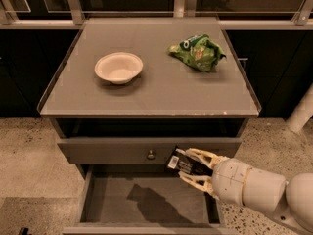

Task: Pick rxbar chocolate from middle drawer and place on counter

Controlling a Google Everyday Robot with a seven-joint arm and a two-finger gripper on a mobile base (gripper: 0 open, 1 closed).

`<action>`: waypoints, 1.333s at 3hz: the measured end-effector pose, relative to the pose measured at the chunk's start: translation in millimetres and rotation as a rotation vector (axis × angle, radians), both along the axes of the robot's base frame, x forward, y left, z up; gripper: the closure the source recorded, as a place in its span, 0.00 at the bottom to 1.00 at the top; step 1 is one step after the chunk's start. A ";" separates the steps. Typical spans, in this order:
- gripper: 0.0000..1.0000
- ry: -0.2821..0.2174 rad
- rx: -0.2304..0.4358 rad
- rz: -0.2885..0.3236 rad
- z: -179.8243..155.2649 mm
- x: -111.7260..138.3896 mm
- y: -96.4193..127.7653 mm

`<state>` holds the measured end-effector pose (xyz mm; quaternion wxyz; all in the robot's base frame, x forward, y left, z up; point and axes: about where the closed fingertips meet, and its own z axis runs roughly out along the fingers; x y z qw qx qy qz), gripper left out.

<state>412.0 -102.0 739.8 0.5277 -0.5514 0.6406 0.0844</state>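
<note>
My gripper is at the lower right, shut on the rxbar chocolate, a small black wrapper with a white label patch. It holds the bar in the air above the open middle drawer, just in front of the closed drawer front with a round knob. The drawer floor shows only the arm's shadow. The counter lies above and behind the gripper.
A white bowl sits on the left part of the counter. A green snack bag lies at its back right. A speckled floor surrounds the cabinet, and a white post stands at the right.
</note>
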 end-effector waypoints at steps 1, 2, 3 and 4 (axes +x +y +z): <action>1.00 -0.044 -0.009 0.029 21.0 3.3 2.3; 1.00 -0.106 -0.078 0.097 68.9 14.6 14.9; 1.00 -0.167 -0.160 0.156 124.6 38.2 30.7; 1.00 -0.205 -0.205 0.202 162.6 67.5 48.4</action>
